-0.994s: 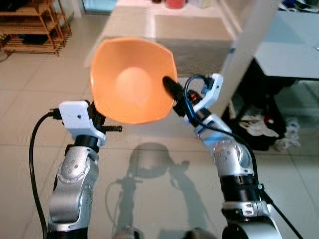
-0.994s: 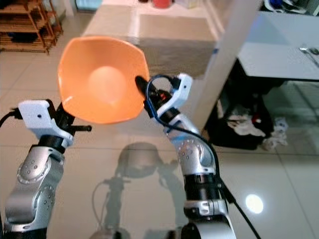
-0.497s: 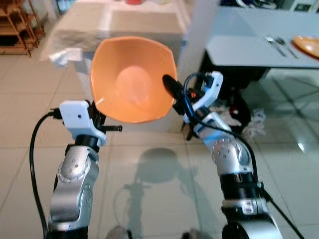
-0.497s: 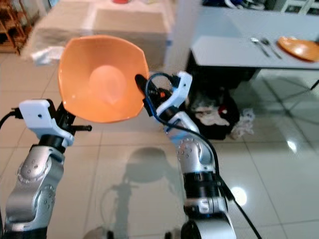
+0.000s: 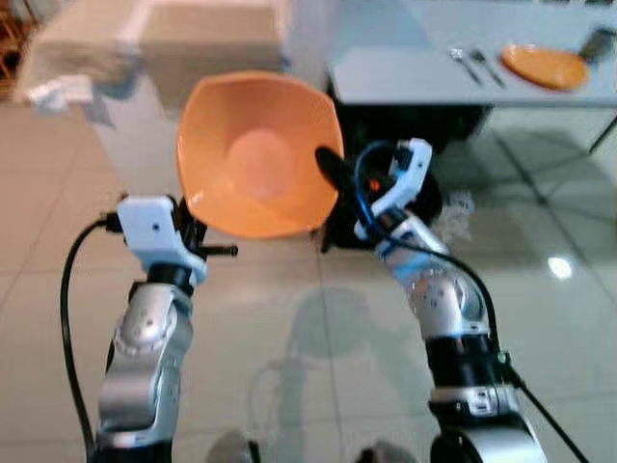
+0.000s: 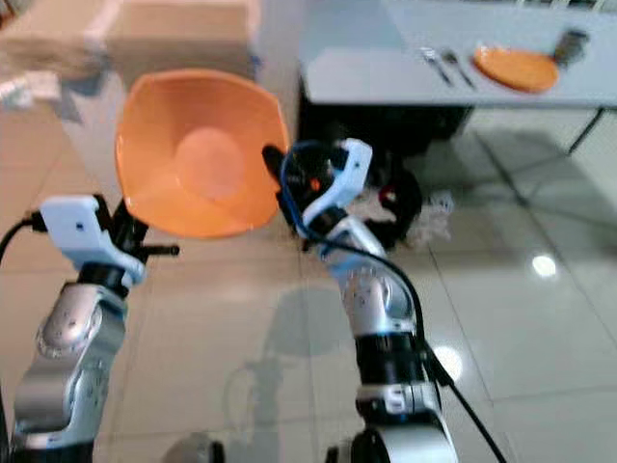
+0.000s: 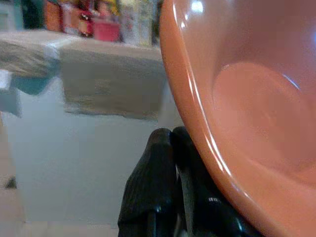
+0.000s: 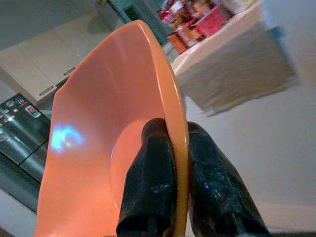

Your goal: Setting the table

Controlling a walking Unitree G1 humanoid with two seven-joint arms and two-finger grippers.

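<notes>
An orange bowl point(image 5: 258, 154) rides in front of the robot's chest, tilted so its hollow faces the head camera, well short of the grey desk point(image 5: 434, 72) ahead and to the right. The right hand point(image 5: 330, 172) is clamped on the bowl's right rim, one black finger point(image 8: 149, 177) inside the wall and the other outside, as the right wrist view makes plain. The left hand point(image 7: 168, 182) sits at the bowl's lower left edge with its fingers pressed together and lying against the outer wall; they look to be bracing the bowl rather than pinching it, though the exact contact is hard to tell.

On the desk an orange plate point(image 5: 545, 66) is already laid near the far right end, with a fork and spoon point(image 5: 475, 66) just beside it on its left and a dark object point(image 5: 598, 43), too blurred to name, at the plate's other side. By that showing the setting is partly done: plate and cutlery are down, while the bowl is in the air over the tiled floor point(image 5: 289, 318) and has yet to reach the desk. A dark heap of bags or cloth point(image 6: 405, 207) lies under the desk.

No brand, label or writing can be read anywhere; the coloured packages on the far cloth-covered counter point(image 7: 106, 81) are too blurred.
</notes>
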